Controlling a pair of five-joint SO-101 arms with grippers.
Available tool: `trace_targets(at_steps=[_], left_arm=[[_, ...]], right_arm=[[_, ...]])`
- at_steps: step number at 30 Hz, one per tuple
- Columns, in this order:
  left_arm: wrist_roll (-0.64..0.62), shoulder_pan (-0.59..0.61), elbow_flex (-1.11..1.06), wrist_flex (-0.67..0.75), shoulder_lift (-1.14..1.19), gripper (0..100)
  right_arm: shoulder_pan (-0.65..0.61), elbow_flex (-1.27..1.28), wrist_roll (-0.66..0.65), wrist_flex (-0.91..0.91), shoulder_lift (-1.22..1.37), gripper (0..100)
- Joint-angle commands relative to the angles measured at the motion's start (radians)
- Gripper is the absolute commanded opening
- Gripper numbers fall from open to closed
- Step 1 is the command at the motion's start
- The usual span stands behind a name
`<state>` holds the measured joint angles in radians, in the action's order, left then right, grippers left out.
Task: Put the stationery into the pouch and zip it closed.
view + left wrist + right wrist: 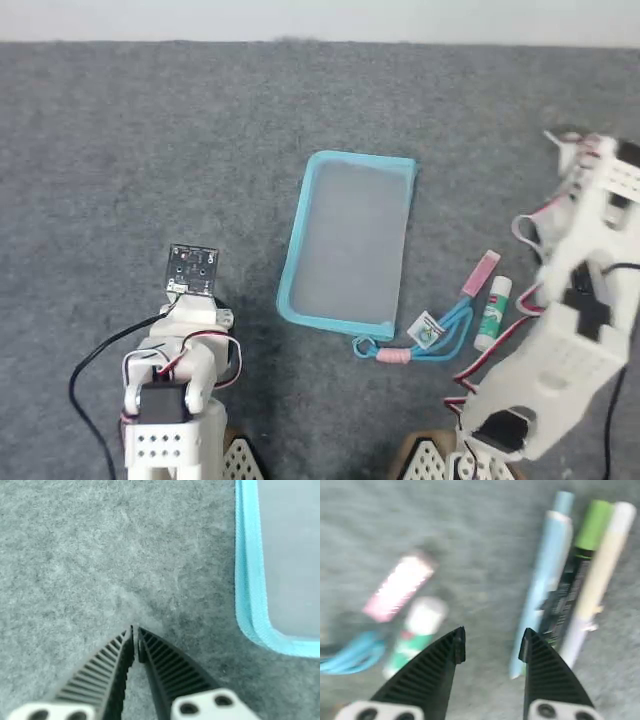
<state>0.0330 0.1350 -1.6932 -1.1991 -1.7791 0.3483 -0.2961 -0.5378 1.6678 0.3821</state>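
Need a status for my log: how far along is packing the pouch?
Done: nothing; the pouch lies flat, apparently empty. In hand: nothing gripped; the right claw hangs open above the mat between the glue stick and three pens, the left claw shut beside the pouch. Left: all stationery, including the pink eraser, then zipping.

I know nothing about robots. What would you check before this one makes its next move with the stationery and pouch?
1. Right end effector open: ok, jaws apart.
2. Stationery near it: ok, glue stick and light blue pen lie either side of it.
3. Pouch unzipped: cannot tell.
4. Pouch lying flat, nothing on it: ok.
5. Left end effector holding the pouch: not ok, shut, beside it, apart.
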Motion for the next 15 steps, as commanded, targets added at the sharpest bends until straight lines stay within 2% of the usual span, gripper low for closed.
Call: trace_targets(at_steps=[1,7,11,13,15], left_arm=[[-0.014,0.002,0.005,-0.006,0.012,2],[-0.014,0.002,0.005,-0.006,0.012,2],[-0.012,0.002,0.005,-0.006,0.012,2],[-0.012,0.002,0.005,-0.006,0.012,2],[-0.012,0.002,0.005,-0.006,0.012,2]], right_arm=[[-0.119,0.028,0.14,0.05,-0.15,17.7],[-0.266,0.287,0.434,-0.166,-0.185,17.7],[-0.297,0.45,0.644,-0.331,-0.185,17.7],[-0.295,0.497,0.71,-0.384,-0.185,17.9],[-0.295,0.516,0.72,-0.409,-0.185,18.0]])
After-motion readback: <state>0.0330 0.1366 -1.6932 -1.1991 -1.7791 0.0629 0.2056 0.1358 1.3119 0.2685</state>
